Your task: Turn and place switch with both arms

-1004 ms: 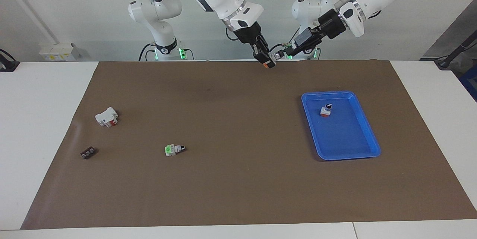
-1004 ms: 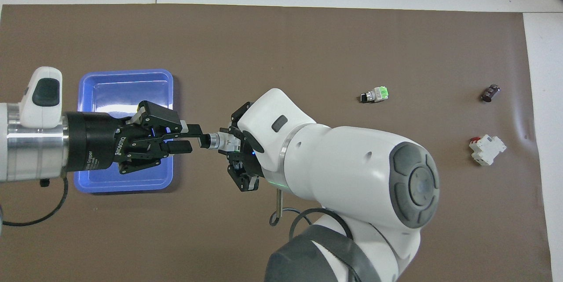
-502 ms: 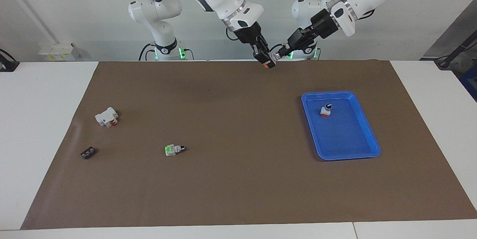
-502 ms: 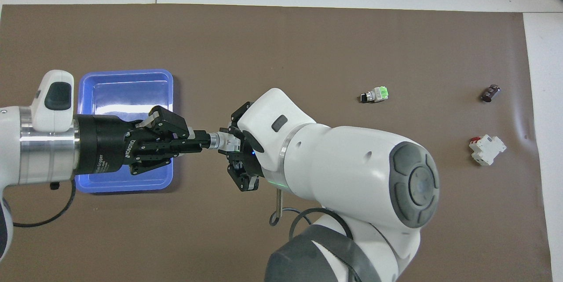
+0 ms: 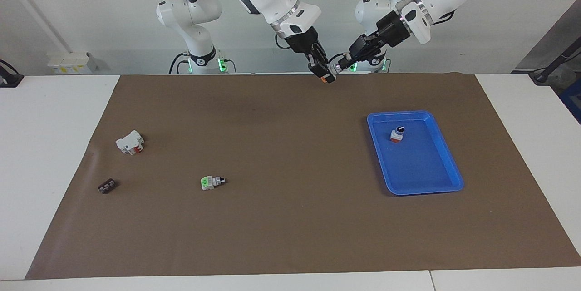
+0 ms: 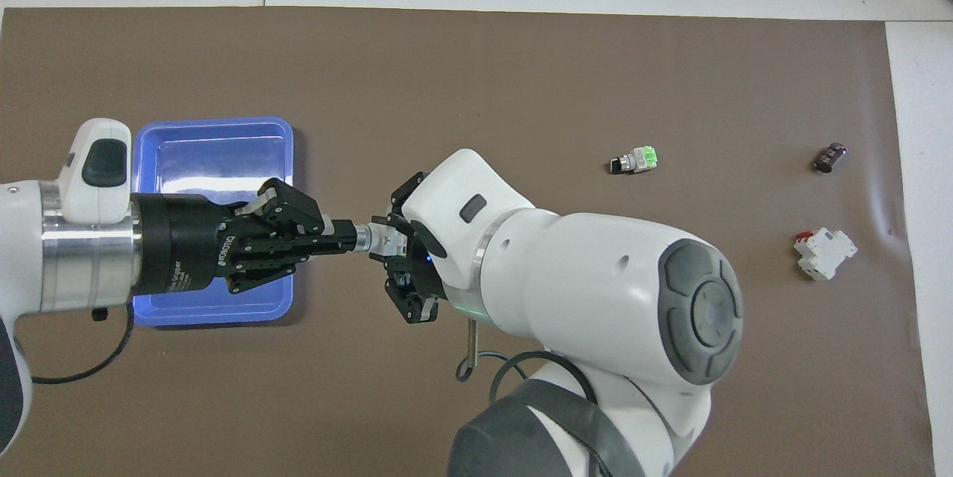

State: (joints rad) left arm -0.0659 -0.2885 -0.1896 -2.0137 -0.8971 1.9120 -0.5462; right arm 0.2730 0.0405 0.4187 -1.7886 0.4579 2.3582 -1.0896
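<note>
Two grippers meet in the air over the robots' edge of the brown mat, about midway along it, as the facing view shows. The right gripper points down with its fingers closed on the switch, whose orange base shows at the lower tip. The left gripper comes in slanting down from the left arm's end and is still closing on the knob end of that same switch. A blue tray lies toward the left arm's end of the mat; a second switch with a redder base stands upright in the part of it nearer the robots. A green-based switch, a white block and a small dark part lie toward the right arm's end, the dark part nearest that edge. From overhead, the left gripper lies over the tray's rim with its fingers still closing on the black knob, the switch's white body bridging to the right gripper, which clamps its other end. The green-based switch, white block and dark part lie well apart from both grippers.
</note>
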